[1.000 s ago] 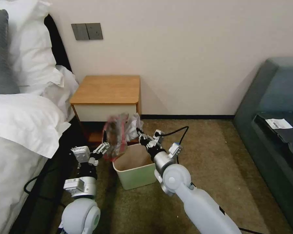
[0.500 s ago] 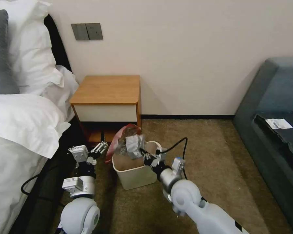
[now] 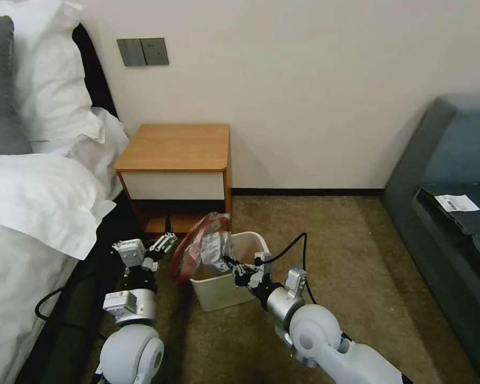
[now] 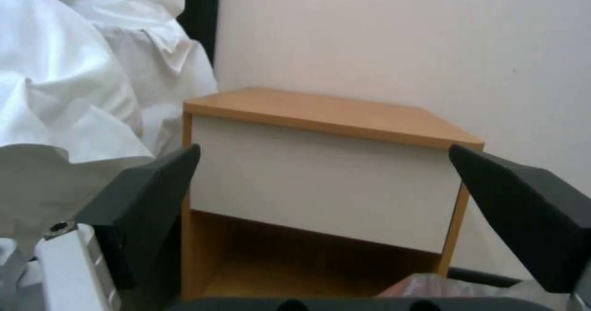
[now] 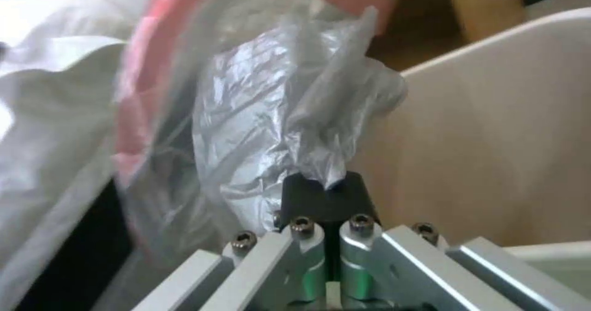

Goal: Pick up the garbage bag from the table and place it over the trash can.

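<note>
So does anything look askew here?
Yes: the garbage bag is bunched and lopsided, spilling past the trash can rim toward the bed. Right gripper pinches it; left gripper stands open beside it.

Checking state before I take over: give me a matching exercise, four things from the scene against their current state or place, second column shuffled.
Things:
1. left gripper
2. right gripper
3. garbage bag
4. trash can

States:
A. on the carpet in front of the table, beside its lower shelf
B. draped over the bin's left rim, partly inside
C. open, holding nothing, beside the bag
D. shut on crinkled plastic, low over the bin's opening

Pairs: 1-C, 2-D, 3-B, 4-A
</note>
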Motion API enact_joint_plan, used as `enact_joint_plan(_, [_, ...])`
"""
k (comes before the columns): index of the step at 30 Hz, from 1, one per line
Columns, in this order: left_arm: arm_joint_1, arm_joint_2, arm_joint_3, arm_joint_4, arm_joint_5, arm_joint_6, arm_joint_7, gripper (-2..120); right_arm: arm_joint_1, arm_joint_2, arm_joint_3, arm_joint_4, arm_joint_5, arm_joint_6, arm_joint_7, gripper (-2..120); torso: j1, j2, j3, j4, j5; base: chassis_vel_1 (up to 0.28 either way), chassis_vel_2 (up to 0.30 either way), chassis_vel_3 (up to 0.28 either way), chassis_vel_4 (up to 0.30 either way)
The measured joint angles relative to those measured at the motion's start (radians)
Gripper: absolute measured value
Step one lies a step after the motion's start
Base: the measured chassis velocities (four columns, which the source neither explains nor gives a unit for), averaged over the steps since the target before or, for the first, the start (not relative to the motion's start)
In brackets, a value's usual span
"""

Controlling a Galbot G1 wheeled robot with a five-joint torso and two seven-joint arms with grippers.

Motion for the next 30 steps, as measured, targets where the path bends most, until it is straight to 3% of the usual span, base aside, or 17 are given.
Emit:
enact_joint_plan(9, [-0.004, 0.0, 0.004, 0.008, 0.005, -0.002, -0.001, 100, 0.039, 0.015, 0.042, -0.121, -0.002, 0.009, -0.001, 0, 0.0, 0.0, 0.0, 0.0, 0.0001, 0.0, 0.0, 0.0, 0.0])
enact_joint_plan(19, [-0.019, -0.002, 0.01, 0.017, 0.007, -0.003, -0.003, 100, 0.047, 0.012, 0.016, -0.129, -0.033, -0.007, 0.004, 0, 0.0, 0.0, 0.0, 0.0, 0.0, 0.0, 0.0, 0.0, 0.0])
enact_joint_plan(30, [-0.022, -0.003, 0.016, 0.02, 0.012, -0.003, -0.003, 100, 0.039, -0.004, 0.031, -0.092, -0.036, -0.021, 0.034, 37, 0.0, 0.0, 0.0, 0.0, 0.0, 0.0, 0.0, 0.0, 0.0])
